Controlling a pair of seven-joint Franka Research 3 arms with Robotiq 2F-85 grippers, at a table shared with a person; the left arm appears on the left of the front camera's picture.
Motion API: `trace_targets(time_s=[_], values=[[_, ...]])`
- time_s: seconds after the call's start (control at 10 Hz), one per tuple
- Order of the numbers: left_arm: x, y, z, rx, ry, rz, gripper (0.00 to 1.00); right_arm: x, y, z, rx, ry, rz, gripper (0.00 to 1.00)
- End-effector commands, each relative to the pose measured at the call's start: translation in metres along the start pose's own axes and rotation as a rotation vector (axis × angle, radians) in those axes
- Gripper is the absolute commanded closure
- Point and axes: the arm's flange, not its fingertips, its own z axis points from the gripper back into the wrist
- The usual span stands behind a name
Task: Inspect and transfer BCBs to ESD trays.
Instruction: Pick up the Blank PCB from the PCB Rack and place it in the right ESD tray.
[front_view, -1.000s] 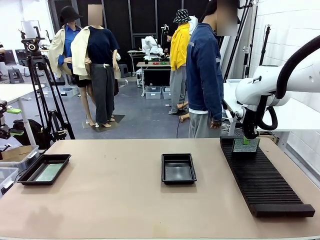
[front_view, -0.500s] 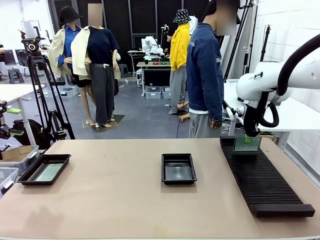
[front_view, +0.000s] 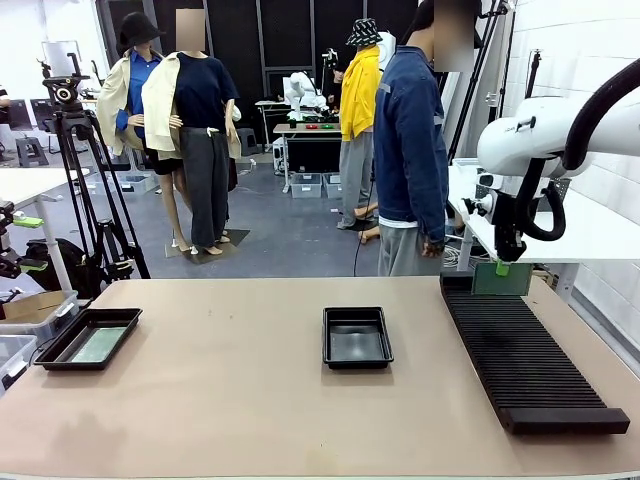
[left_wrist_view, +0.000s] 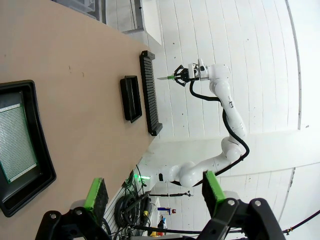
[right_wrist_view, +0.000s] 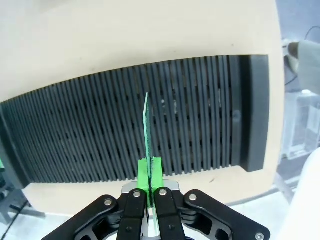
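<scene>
My right gripper (front_view: 503, 267) is shut on the top edge of a green BCB (front_view: 502, 279), which hangs upright in the air above the far end of the black slotted rack (front_view: 520, 350). In the right wrist view the BCB (right_wrist_view: 147, 129) shows edge-on between the green pads (right_wrist_view: 144, 172), clear of the rack's slots (right_wrist_view: 125, 125). One ESD tray (front_view: 357, 336) sits bare at the table's middle. A second ESD tray (front_view: 88, 337) at the far left holds a BCB (front_view: 99, 345). My left gripper (left_wrist_view: 152, 192) stands open off the table's left edge, beyond that tray (left_wrist_view: 25, 150) and its board (left_wrist_view: 16, 142).
A person in a blue jacket (front_view: 408, 140) stands at the far side of the table, just left of the right arm (front_view: 560, 130). Bare table top (front_view: 220, 400) stretches between the trays and in front of them. A tripod (front_view: 85, 180) and bins stand off the table at left.
My right gripper has lifted the BCB up out of the rack's far slots and carried it slightly right; it now hangs clear above the rack. The left gripper has not moved.
</scene>
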Motion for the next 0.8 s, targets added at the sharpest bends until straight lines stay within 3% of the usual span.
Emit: trace_targets(time_s=[0.0,0.5,0.7], values=[[0.001,-0.002,0.001,0.009,-0.007,0.003,0.0,0.003,0.018,0.006,0.02,-0.035,-0.067,1.0],[0.001,-0.002,0.001,0.009,-0.007,0.003,0.0,0.011,0.053,0.027,0.051,-0.088,-0.223,1.0],[0.001,-0.002,0.001,0.009,-0.007,0.003,0.0,0.024,0.056,0.037,0.171,-0.115,-0.407,1.0]])
